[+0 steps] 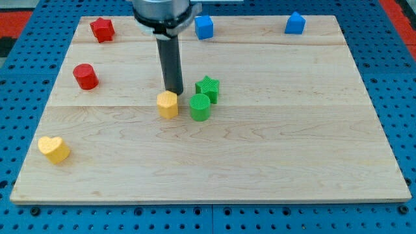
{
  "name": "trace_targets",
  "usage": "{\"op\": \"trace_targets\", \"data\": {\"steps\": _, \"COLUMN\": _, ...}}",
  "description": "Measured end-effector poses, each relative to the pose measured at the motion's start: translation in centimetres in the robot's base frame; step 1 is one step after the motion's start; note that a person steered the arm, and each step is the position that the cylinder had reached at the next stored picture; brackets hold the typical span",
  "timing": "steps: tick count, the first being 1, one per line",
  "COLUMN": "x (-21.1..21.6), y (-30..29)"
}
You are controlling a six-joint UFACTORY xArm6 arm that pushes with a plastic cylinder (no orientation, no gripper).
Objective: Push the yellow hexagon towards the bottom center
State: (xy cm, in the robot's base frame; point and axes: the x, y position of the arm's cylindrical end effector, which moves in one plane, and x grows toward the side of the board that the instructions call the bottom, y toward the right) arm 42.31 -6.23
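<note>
The yellow hexagon sits on the wooden board a little left of the view's centre. My tip stands just above it in the view, at its top edge, touching or nearly touching it. A green cylinder stands close to the hexagon's right. A green star lies just above that cylinder, to the right of my tip.
A red star is at the top left and a red cylinder below it. A yellow heart lies at the lower left. A blue cube and a blue triangular block sit along the top edge.
</note>
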Motion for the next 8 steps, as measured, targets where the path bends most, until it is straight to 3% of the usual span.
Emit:
{"op": "trace_targets", "data": {"steps": 1, "x": 3.4, "y": -3.6}}
{"op": "trace_targets", "data": {"steps": 3, "x": 5.4, "y": -5.1}}
{"op": "trace_targets", "data": {"steps": 6, "x": 10.6, "y": 3.9}}
{"op": "trace_targets", "data": {"steps": 8, "x": 13.0, "y": 3.3}}
